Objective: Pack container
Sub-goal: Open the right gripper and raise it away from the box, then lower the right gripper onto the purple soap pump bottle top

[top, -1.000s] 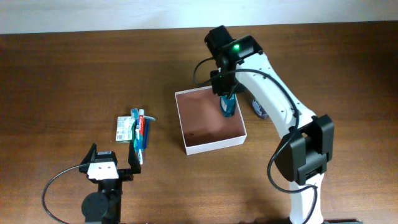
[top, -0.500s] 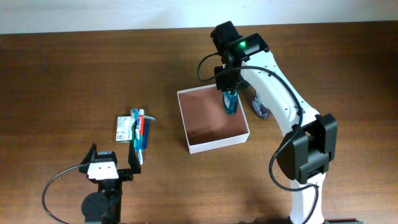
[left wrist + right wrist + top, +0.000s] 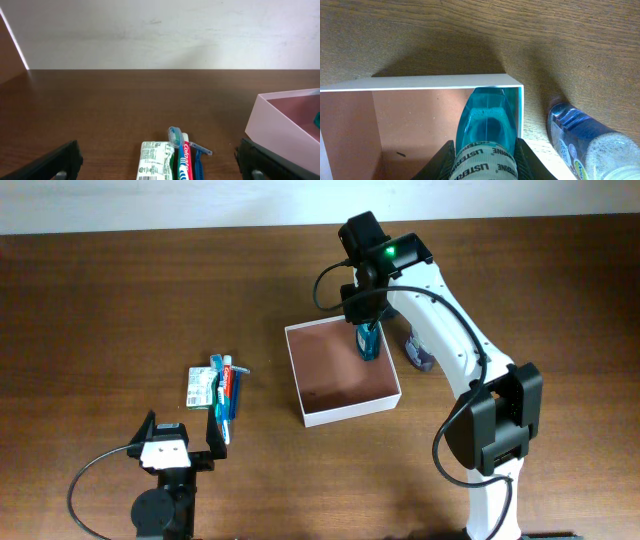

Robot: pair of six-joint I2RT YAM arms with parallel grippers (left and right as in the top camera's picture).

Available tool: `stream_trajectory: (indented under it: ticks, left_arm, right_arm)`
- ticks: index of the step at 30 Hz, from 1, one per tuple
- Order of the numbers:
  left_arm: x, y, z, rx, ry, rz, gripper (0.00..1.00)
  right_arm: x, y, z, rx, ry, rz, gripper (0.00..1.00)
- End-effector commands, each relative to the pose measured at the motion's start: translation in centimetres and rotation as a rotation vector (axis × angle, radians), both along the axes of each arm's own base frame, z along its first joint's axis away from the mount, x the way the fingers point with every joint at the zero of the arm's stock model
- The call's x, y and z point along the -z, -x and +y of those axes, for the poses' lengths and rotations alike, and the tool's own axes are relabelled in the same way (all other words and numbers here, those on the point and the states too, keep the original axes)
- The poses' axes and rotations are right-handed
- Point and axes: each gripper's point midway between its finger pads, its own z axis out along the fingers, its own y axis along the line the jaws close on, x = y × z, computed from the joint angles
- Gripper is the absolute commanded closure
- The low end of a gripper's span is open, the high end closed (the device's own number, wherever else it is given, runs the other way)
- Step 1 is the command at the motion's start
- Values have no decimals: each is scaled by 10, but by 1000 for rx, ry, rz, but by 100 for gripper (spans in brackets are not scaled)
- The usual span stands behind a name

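While my right pincer (image 3: pixel 482 156) clamps the translucent blue plastic mouthwash bottle (image 3: pixel 485 122) upright in a corner of the square white-walled, reddish-brown-floored container (image 3: pixel 420 82), perhaps not yet grounded, early release risks toppling it over the thin wall; my left pincer (image 3: pixel 182 432) gapes idle.

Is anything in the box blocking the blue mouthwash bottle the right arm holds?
Nothing visible does. The mouthwash bottle, held in the jaws of the right gripper, is inside the container at its far right corner, and the floor beside it is bare. The other bottle lies outside the right wall, on the table.
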Motion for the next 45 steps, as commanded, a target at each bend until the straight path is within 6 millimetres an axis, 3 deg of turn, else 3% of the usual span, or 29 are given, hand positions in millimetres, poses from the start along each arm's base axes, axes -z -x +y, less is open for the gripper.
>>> stream_trajectory:
  ticks: [1, 5, 12, 15, 21, 24, 26, 30, 32, 37, 43, 45]
  left_arm:
    - [1, 0, -1, 8, -14, -1, 0]
    - [1, 0, -1, 8, -14, -1, 0]
    - [1, 0, -1, 8, -14, -1, 0]
    - [1, 0, -1, 8, -14, -1, 1]
    - [1, 0, -1, 8, -15, -1, 0]
    - [1, 0, -1, 8, -14, -1, 1]
    - [1, 0, -1, 8, -14, -1, 1]
    - [1, 0, -1, 8, -14, -1, 1]
    - [1, 0, -1, 8, -14, -1, 0]
    - [1, 0, -1, 8, -14, -1, 1]
    - [1, 0, -1, 8, -14, -1, 1]
    - [1, 0, -1, 8, -14, -1, 0]
  right_arm:
    - [-1, -4, 1, -10, -10, -9, 64]
    - [-1, -1, 1, -10, -7, 1, 43]
    - [-3, -4, 2, -37, -5, -15, 37]
    - [-21, -15, 3, -77, -9, -72, 35]
    - [-91, -46, -6, -63, -59, -253, 33]
    - [-112, -44, -44, 6, -37, -251, 28]
    - [-106, -32, -84, 77, 5, -172, 26]
    - [-95, -13, -138, 181, 39, -55, 30]
    - [-93, -8, -154, 217, 31, -25, 34]
    - [-83, 4, -148, 151, 7, 42, 36]
    - [-59, 22, -141, 97, 32, 153, 36]
    - [-47, 34, -131, 0, -4, 219, 36]
